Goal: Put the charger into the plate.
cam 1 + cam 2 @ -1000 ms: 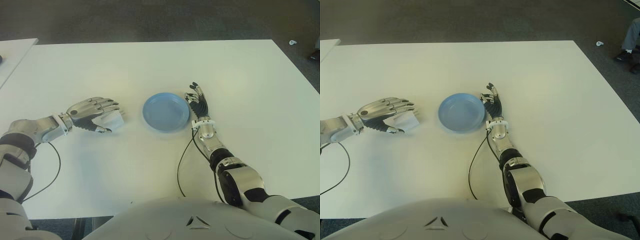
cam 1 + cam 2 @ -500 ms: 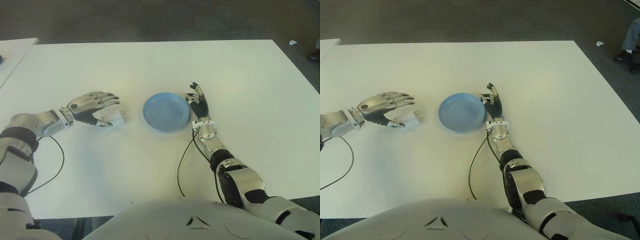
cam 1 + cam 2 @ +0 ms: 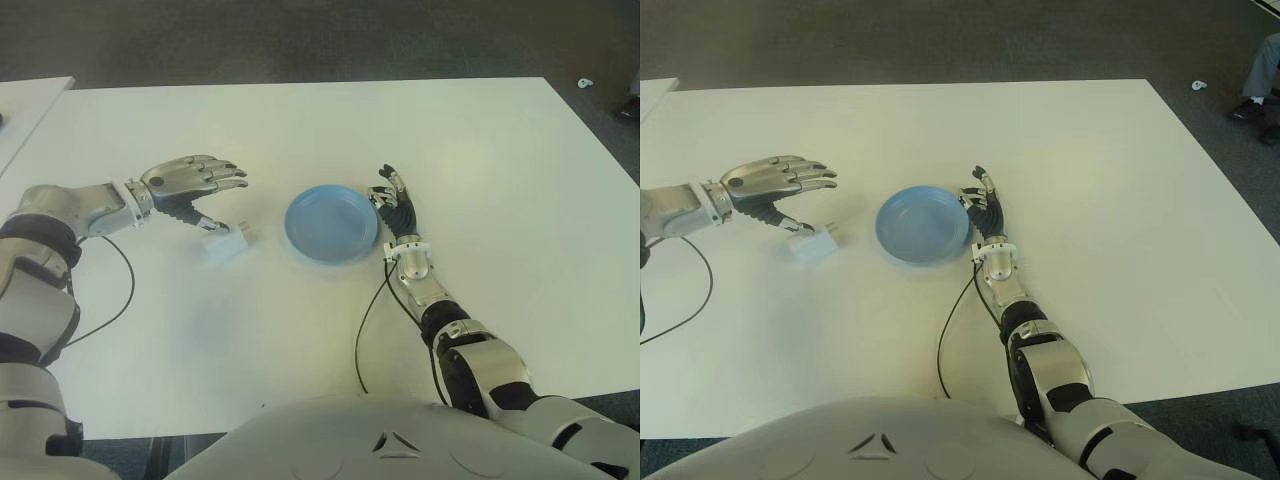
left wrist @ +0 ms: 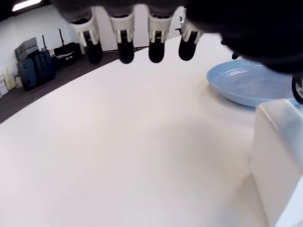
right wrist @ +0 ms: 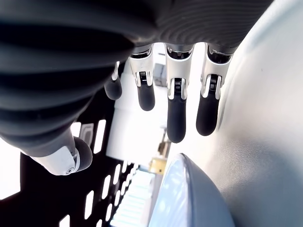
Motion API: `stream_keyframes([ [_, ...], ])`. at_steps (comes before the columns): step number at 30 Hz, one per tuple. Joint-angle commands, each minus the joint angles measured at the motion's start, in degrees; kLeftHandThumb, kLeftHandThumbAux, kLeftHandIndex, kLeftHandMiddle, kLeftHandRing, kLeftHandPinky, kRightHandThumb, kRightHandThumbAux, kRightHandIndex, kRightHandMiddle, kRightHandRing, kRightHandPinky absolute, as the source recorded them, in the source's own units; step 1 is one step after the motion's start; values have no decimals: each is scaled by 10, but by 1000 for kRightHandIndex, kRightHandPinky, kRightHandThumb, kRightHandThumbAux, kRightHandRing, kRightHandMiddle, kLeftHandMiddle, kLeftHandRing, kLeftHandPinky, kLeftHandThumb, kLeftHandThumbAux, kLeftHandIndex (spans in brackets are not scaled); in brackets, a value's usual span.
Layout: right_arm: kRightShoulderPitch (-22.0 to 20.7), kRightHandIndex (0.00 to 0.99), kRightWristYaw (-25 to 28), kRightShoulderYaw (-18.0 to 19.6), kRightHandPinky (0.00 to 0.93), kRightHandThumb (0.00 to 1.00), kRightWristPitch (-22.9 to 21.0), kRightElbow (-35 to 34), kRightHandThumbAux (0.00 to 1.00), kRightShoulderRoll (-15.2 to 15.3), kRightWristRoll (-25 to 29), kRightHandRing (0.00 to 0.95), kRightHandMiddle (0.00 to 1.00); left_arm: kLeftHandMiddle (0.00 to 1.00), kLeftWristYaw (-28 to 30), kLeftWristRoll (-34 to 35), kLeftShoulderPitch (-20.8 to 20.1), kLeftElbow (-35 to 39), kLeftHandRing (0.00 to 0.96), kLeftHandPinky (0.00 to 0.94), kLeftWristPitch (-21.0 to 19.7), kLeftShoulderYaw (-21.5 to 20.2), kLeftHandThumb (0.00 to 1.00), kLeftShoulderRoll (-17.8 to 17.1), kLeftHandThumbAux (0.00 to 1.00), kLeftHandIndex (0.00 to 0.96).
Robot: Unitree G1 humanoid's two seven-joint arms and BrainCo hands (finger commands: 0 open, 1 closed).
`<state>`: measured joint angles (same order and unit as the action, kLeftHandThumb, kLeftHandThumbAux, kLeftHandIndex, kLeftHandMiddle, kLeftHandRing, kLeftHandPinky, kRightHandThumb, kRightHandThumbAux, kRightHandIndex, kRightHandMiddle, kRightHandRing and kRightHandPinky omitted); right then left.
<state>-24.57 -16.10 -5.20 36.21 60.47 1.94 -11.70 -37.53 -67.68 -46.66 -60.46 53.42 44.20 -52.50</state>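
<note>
— Any words or labels to read?
— None plain enough to read on the charger (image 3: 224, 243), the plate (image 3: 331, 223) or the table (image 3: 300, 130).
— How many of each?
— One white charger, one blue plate, one white table, two hands.
— Where is the charger?
— Flat on the table, left of the plate, not touching it, not in the plate.
— And the left hand (image 3: 190, 187)?
— Just above the charger, on the far-left side of the plate. Fingers (image 4: 124, 45) stretched out and apart, thumb down near the charger, holding nothing.
— And the right hand (image 3: 393, 204)?
— Right beside the plate, at its right rim. Fingers (image 5: 175, 116) loose and a bit apart, holding nothing. Can't tell if touching the rim.
</note>
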Motion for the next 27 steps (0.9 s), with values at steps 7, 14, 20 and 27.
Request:
stream_keyframes([
  [7, 89, 0, -2, -10, 319, 0, -42, 38, 541, 0, -11, 285, 143, 21, -175, -91, -30, -45, 41, 113, -70, 77, 503, 35, 243, 2],
  [14, 91, 0, -8, -14, 289, 0, -39, 36, 543, -1, -15, 286, 151, 41, -240, -125, -49, -69, 74, 141, -101, 121, 524, 47, 292, 8],
  [20, 94, 0, -10, -15, 284, 0, -37, 33, 547, -1, -16, 289, 154, 27, -265, -146, -61, -88, 61, 130, -116, 157, 489, 57, 312, 1],
  [27, 96, 0, -10, -15, 280, 0, -35, 31, 550, 0, -19, 285, 148, 9, -266, -135, -59, -109, 46, 122, -109, 170, 494, 64, 322, 0],
])
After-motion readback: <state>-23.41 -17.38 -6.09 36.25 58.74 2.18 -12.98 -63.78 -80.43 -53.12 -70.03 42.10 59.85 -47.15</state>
